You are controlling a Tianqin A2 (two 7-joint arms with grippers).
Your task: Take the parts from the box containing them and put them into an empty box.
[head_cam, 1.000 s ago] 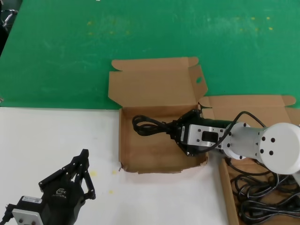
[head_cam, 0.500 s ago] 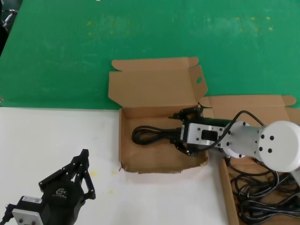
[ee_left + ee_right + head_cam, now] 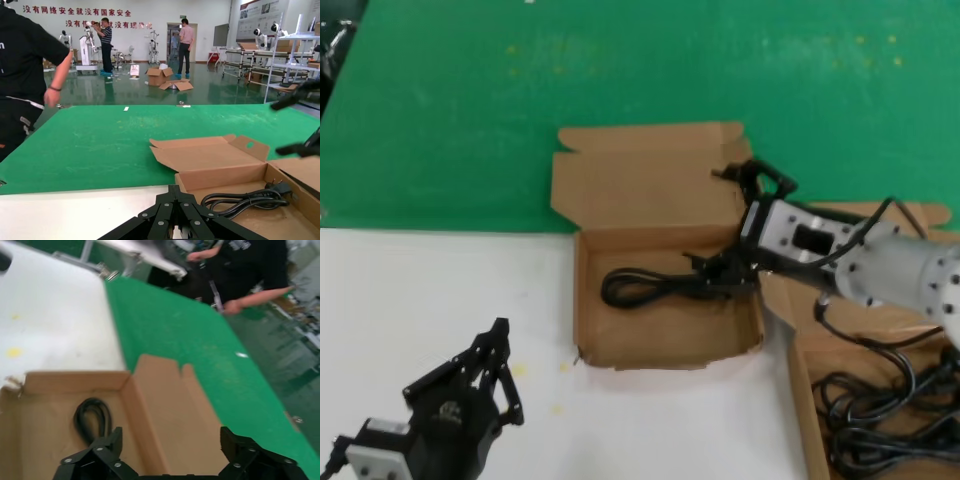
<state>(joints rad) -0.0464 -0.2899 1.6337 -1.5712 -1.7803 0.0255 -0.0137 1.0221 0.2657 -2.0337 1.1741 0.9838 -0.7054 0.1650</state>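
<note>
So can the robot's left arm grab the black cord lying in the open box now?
Probably yes. The cord lies loose and uncovered in the box, whose lid is folded back. The left gripper sits parked on the white table beside it, and the open right gripper is lifted above the far corner.

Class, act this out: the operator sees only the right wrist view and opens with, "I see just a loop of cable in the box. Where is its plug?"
Observer: The power cord's plug lies on the empty box's floor, under the open right hand.
Operator: Any cords left?
Observer: Several, in the box containing them, on the robot's right.
Operator: The left hand?
Observer: The left hand is parked over the white table.
</note>
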